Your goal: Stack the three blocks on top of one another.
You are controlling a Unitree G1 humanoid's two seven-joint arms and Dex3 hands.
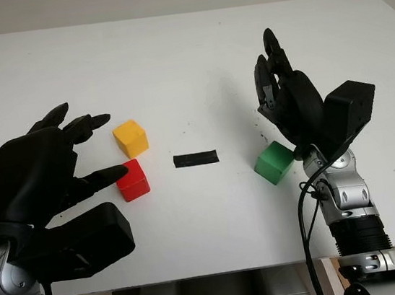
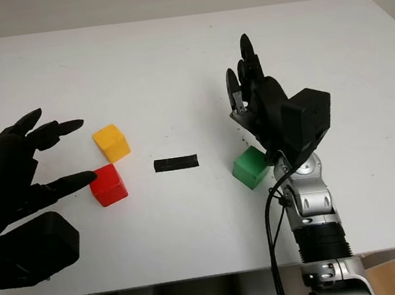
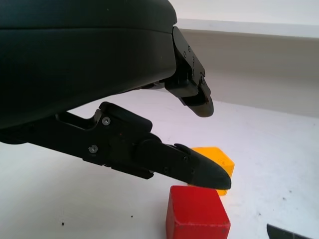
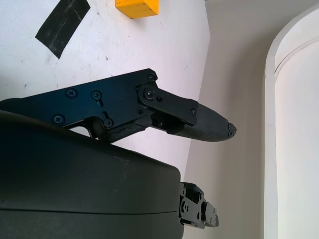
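Your left hand (image 1: 47, 164) is open, thumb tip beside the red block (image 1: 133, 180); straddle it squarely before closing. Right hand (image 1: 290, 102) open above the green block (image 1: 273, 162).

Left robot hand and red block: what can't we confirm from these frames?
- Contact: the left robot hand has a fingertip at the red block; head views can't settle touching or just apart, and the finger overlaps the block's edge.
- Yellow block: partly hidden behind that finger in the left wrist view.
- Green block: its right edge may be slightly covered by the right robot hand.
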